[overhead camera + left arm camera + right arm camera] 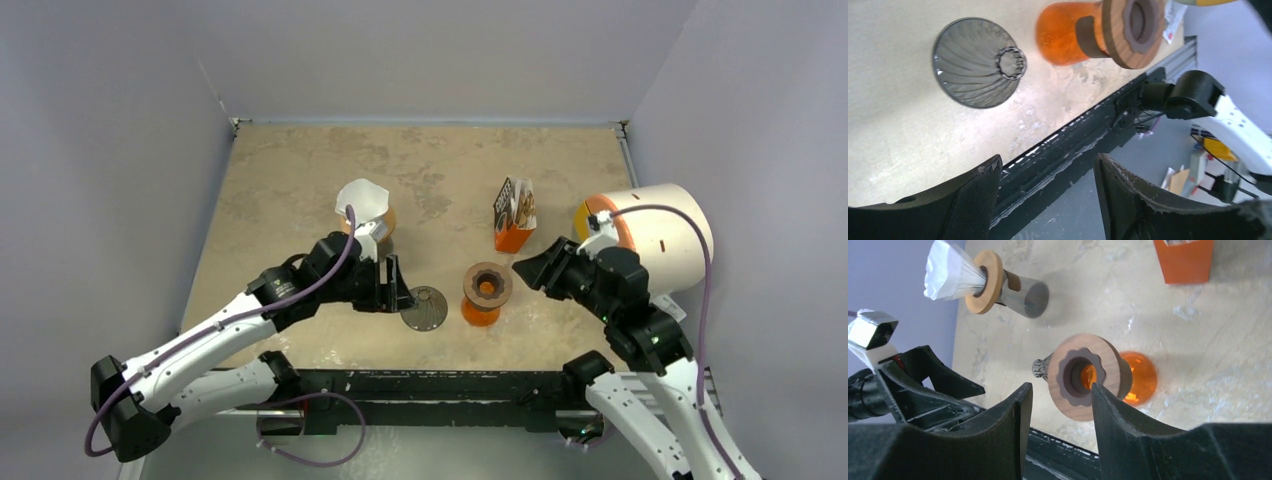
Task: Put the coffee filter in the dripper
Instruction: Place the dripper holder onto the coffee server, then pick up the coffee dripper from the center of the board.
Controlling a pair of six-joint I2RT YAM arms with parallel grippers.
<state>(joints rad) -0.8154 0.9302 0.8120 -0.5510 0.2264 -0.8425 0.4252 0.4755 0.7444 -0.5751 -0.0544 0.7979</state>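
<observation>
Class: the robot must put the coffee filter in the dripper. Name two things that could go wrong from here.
The dripper seems to lie narrow end up, so it may need flipping before it takes a filter. The paper filter sits in its wooden-collared holder; a pinch could crumple it or tip the holder.

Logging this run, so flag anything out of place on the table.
The grey ribbed cone lies upside down on the table, narrow end up, loose beside the orange stand rather than seated in a holder. Nothing looks spilled or broken.
</observation>
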